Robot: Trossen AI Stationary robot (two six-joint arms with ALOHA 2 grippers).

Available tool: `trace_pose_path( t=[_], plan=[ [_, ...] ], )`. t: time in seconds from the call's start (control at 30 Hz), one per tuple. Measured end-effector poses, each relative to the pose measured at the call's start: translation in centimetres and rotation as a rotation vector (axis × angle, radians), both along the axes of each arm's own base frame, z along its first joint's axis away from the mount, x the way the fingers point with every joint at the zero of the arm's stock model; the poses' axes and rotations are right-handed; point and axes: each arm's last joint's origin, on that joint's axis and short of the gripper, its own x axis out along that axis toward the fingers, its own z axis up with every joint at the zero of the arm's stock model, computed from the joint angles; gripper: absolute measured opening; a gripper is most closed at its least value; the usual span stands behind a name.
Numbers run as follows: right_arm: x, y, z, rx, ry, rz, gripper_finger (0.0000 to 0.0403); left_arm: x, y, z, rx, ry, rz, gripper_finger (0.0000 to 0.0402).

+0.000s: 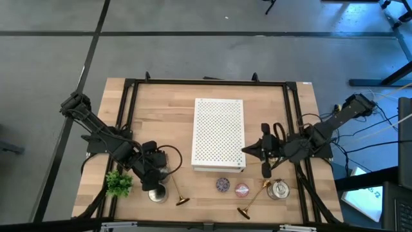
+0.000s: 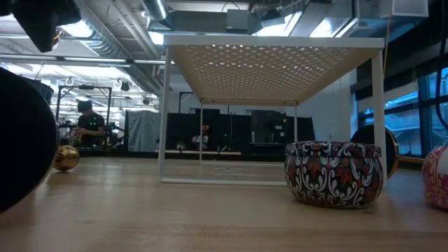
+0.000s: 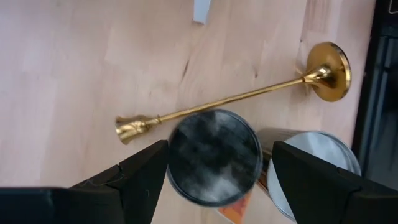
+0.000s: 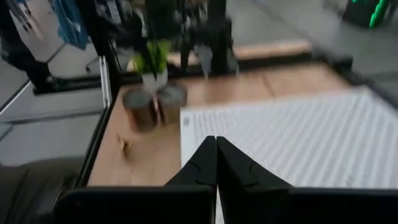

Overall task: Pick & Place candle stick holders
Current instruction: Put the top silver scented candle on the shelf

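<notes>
My left gripper (image 3: 214,163): fingers spread above a round tin (image 3: 214,155), not touching it, at the table's front left.
Holder (image 3: 236,96): lying flat on the wood just beyond that tin, not held.
Second holder (image 1: 252,201): lying front right, beside a silver tin (image 1: 279,189).
My right gripper (image 4: 216,155): fingers pressed together, empty, over the white rack (image 1: 219,134).

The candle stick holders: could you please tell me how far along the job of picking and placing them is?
Done: nothing visible; all three candle stick holders, one by the left arm and two by the right, lie on their sides on the table, and the white rack is bare.
In hand: the left gripper is open and empty above a round tin; the right gripper hangs shut beside the rack.
Left: all three holders.
</notes>
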Motion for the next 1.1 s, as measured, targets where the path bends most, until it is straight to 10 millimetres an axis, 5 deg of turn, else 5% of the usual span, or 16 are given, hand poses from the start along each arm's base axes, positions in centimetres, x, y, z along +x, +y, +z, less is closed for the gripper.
trace_pose_path(
  t=[0.13, 0.4, 0.57, 0.73, 0.93, 1.1],
  plan=[
    [1.3, -0.4, 1.3, -0.072, -0.129, 0.087, 0.0, 0.0, 0.0, 0.0, -0.016, 0.012, -0.004, 0.0286],
    [2.1, -0.8, 5.0, 0.132, -0.487, 0.361, 0.0, 0.0, -0.3, 0.1, 0.012, -0.025, -0.016, 0.0286],
    [3.0, -0.6, 5.0, 0.107, -0.542, 0.456, 0.0, -0.2, -0.5, 0.1, 0.014, -0.028, -0.038, 0.0286],
    [4.5, -0.2, 4.8, 0.109, -0.648, 0.374, 0.0012, -0.3, -0.6, 0.1, 0.028, -0.038, -0.039, 0.0286],
    [5.8, 0.1, 4.1, 0.317, -0.637, 0.335, 0.0018, -0.4, -0.8, 0.1, 0.036, -0.045, -0.047, 0.0286],
    [6.1, -0.1, 4.0, 0.247, -0.67, 0.38, 0.0018, -0.6, -1.0, 0.1, 0.07, -0.073, -0.048, 0.0286]
  ],
)
